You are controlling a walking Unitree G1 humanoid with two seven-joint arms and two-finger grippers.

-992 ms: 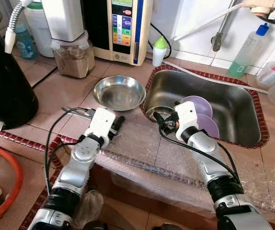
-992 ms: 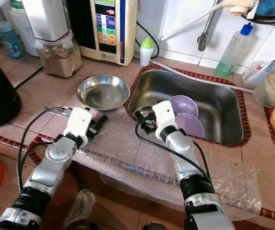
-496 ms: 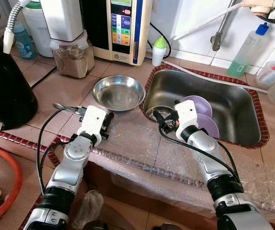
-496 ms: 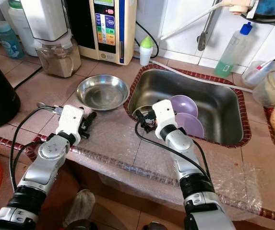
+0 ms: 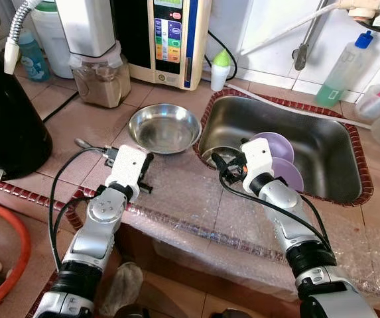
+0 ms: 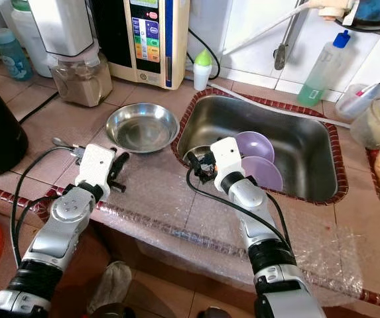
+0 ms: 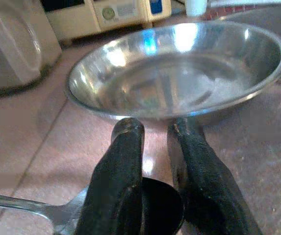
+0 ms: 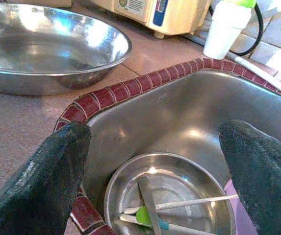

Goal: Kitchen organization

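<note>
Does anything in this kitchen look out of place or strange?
Yes: bubble wrap covers the counter's front edge, which is unusual for a worktop. A spoon lies loose on the counter, by the open fingers of the left hand. Otherwise nothing looks spilled or broken.

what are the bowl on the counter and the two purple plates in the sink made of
Bowl: looks like polished stainless steel; silvery, with mirror-like reflections in the left wrist view. Purple plates: probably plastic or melamine; flat, matte lilac with no metallic glint, though glazed ceramic can't be ruled out.
</note>
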